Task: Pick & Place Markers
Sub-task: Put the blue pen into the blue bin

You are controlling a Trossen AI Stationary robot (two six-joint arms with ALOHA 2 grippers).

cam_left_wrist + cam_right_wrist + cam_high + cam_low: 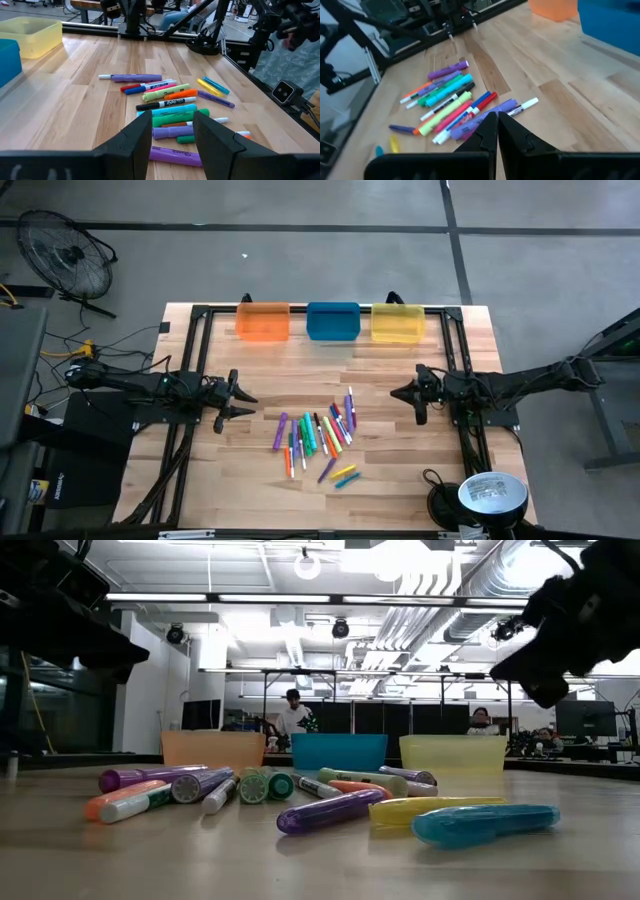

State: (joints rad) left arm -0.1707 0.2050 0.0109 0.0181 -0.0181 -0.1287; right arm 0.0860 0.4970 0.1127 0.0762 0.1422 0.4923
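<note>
Several markers (318, 437) in purple, green, orange, yellow, blue and pink lie flat in a loose heap on the wooden table's middle, also seen as markers (167, 102) and markers (451, 100) in the wrist views. My left gripper (246, 402) hovers open to the heap's left, above the table. My right gripper (392, 393) hovers shut to the heap's right, holding nothing. Neither touches a marker.
An orange bin (263, 321), a blue bin (333, 320) and a yellow bin (397, 322) stand in a row at the table's far edge. A round white device (491, 493) sits at the near right corner. People sit in the room beyond the table.
</note>
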